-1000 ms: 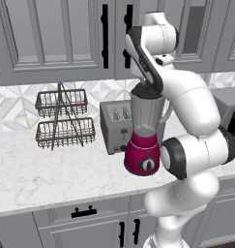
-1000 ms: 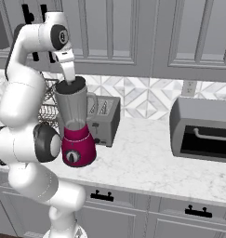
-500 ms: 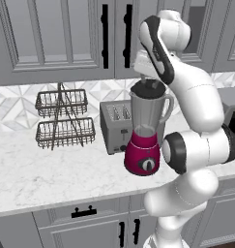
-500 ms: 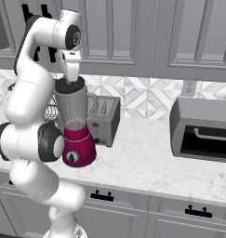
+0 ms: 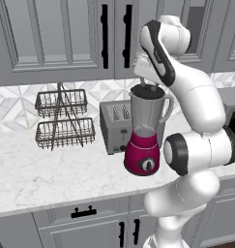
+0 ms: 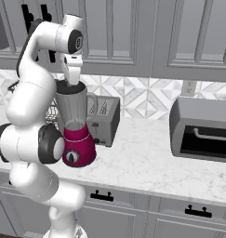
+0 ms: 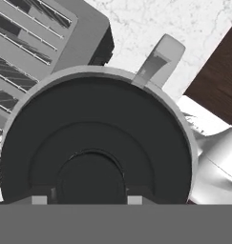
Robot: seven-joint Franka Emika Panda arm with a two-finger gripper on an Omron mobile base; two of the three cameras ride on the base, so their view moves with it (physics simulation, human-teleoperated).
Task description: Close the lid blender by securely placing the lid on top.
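Standing at the left of the left base view, a two-tier dark wire basket rack (image 5: 65, 118) sits on the white marbled counter (image 5: 51, 177); near it to the right comes the boxy grey toaster (image 5: 116, 126). At centre frame, touching the toaster's front corner, stands the blender with magenta base and clear grey jar (image 5: 145, 131). The round flat black lid (image 5: 148, 90) sits in the jar's rim, with the gripper (image 5: 147, 82) directly above it; whether its fingers are apart or clamped cannot be told. At the right of the right base view rests a grey oven-like box (image 6: 202, 135).
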